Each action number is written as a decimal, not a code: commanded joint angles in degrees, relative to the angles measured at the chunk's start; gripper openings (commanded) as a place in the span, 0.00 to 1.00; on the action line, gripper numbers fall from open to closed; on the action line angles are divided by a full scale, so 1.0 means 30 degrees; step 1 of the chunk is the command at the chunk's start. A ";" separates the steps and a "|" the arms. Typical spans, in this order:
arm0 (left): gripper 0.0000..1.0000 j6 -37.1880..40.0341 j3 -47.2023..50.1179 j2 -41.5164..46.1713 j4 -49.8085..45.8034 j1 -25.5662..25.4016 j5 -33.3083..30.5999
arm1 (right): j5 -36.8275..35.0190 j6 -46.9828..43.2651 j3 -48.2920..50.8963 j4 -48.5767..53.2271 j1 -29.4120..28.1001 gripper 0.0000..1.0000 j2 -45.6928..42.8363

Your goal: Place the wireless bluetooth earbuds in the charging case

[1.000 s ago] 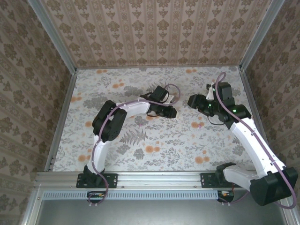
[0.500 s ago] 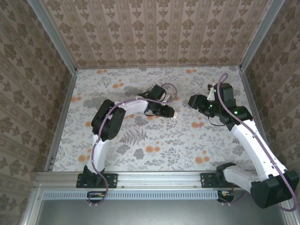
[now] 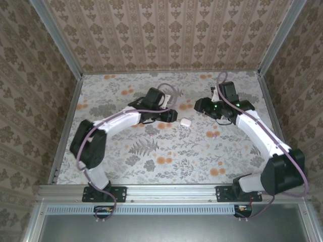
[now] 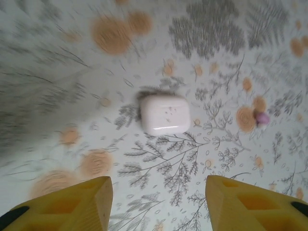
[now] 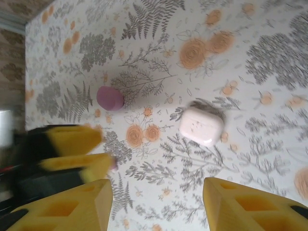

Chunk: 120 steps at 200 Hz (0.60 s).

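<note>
Brown patterned walls [image 3: 166, 35] stand round a surface [image 3: 151, 156] printed with orange flowers and grey ferns. In the top view the left arm [image 3: 121, 121] stretches from the lower left to the middle. The left fingers [image 4: 72, 204] are apart and hold nothing, just left of the white charging case [image 3: 185, 122]. The case lies flat with its lid shut. The right arm [image 3: 257, 131] bends in from the lower right. The right fingers [image 5: 250, 207] are apart and empty, near the case's right side. A small pink round thing [image 5: 110, 97] lies apart from the case, too small to tell what it is.
</note>
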State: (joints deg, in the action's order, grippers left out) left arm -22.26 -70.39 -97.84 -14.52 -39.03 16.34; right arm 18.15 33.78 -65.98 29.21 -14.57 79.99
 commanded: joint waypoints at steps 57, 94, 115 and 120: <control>0.55 -0.1354 0.7911 0.9985 0.1674 0.6032 -0.3514 | -0.2384 -0.9299 -0.7042 -0.1736 -0.5724 0.55 0.9930; 0.57 -0.0762 0.9689 1.3094 0.0889 0.8195 -0.3495 | -0.2440 -1.2861 -0.9872 -0.2048 -0.6956 0.56 1.3405; 0.58 -0.0540 1.0208 1.4058 0.0759 0.8965 -0.3410 | -0.2607 -1.3773 -1.1233 -0.1802 -0.7119 0.59 1.4780; 0.58 -0.0506 1.0293 1.4212 0.0740 0.9099 -0.3356 | -0.2691 -1.4038 -1.1541 -0.1757 -0.7130 0.60 1.5142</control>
State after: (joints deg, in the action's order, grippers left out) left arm -24.84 -41.15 -58.06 -11.05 -13.78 6.35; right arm 12.14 0.10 -95.72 24.12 -36.18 120.97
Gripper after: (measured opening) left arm 0.577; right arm 0.581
